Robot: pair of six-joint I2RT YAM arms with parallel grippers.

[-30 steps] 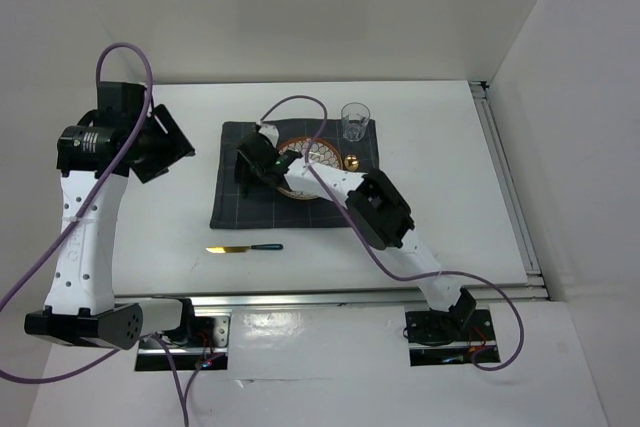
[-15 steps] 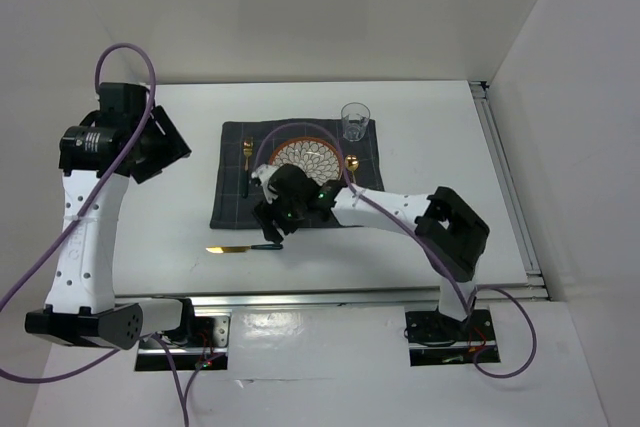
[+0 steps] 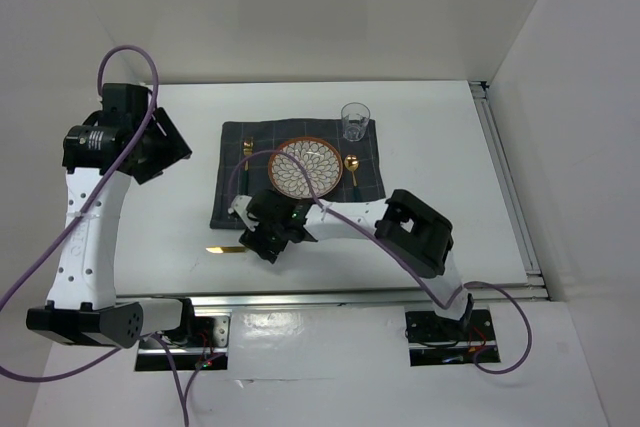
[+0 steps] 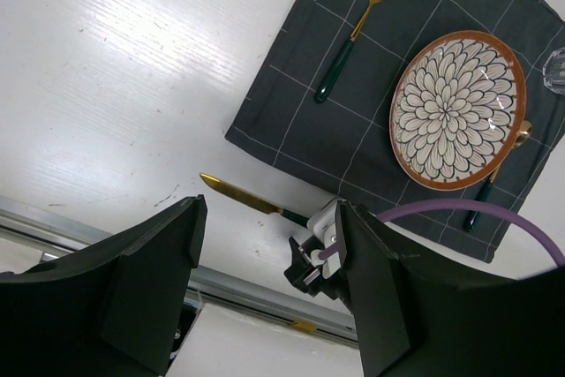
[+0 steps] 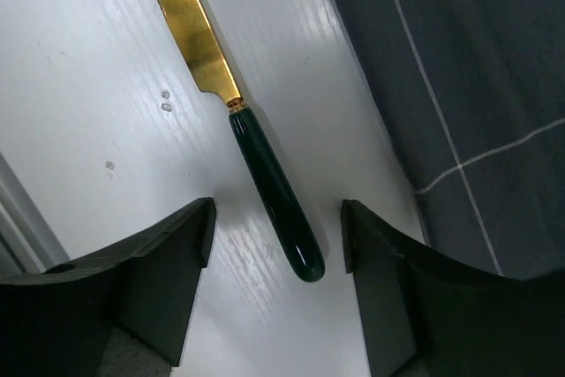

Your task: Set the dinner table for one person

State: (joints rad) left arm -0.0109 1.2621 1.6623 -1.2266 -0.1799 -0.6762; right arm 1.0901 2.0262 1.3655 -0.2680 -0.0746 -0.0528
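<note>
- Since half a second ago, the right tool (image 3: 268, 242) has slid off the near edge of the placemat (image 3: 232, 202) toward 7 o'clock, and it now sits over the knife (image 3: 224, 249). A second ago it was over the fork, beside the plate (image 3: 307, 168), which now shows in full.
- The worktop (image 3: 450, 147) fills the middle of the top view, with metal rails along its 3 o'clock and 6 o'clock edges.
- The placemat lies at the middle of the worktop. The plate is at its middle.
- From the plate, the fork (image 3: 247, 150) lies at 9 o'clock, the spoon (image 3: 351, 165) at 3 o'clock and the glass (image 3: 354, 121) at 1 o'clock. All three are on the placemat.
- The knife lies on the bare worktop at 7 o'clock from the plate, just off the placemat's near edge. Its gold blade points toward 9 o'clock.
- In the right wrist view, the right tool's fingers are spread on either side of the knife's dark green handle. There is a gap on both sides and they grip nothing.
- The left tool (image 3: 160, 147) hangs high over the 9 o'clock side of the worktop, well apart from the placemat. Its fingers are spread and it holds nothing.
</note>
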